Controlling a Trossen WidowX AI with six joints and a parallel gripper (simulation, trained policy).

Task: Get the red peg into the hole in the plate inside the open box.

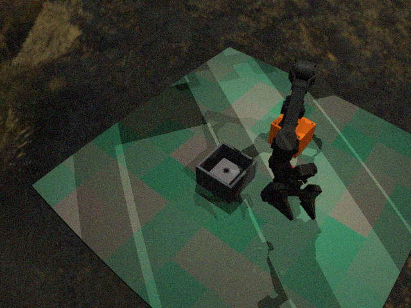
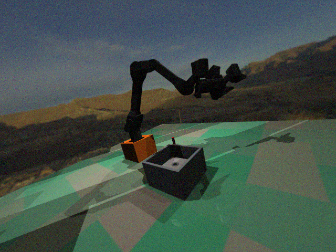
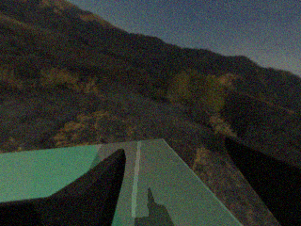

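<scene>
The red peg [image 2: 173, 140] stands behind the box in the exterior view, its lower part hidden by the box wall. In the top view only a red speck of it [image 1: 292, 166] shows beside the arm. The dark open box [image 1: 212, 181] [image 2: 166, 177] holds a pale plate [image 1: 216, 170] [image 2: 167, 163] at its bottom, with a dark round hole [image 1: 226, 170] [image 2: 175, 164] and no peg in it. My gripper [image 1: 302, 219] [image 2: 238, 82] [image 3: 173, 147] is open and empty, high above the table and well away from peg and box. The wrist view shows neither peg nor box.
The orange base block [image 1: 305, 142] [image 2: 147, 149] of the arm stands behind the box. The patchwork green table [image 1: 185, 265] [image 2: 271, 217] [image 3: 47, 171] ends at a far edge seen in the wrist view. The box walls rise around the plate.
</scene>
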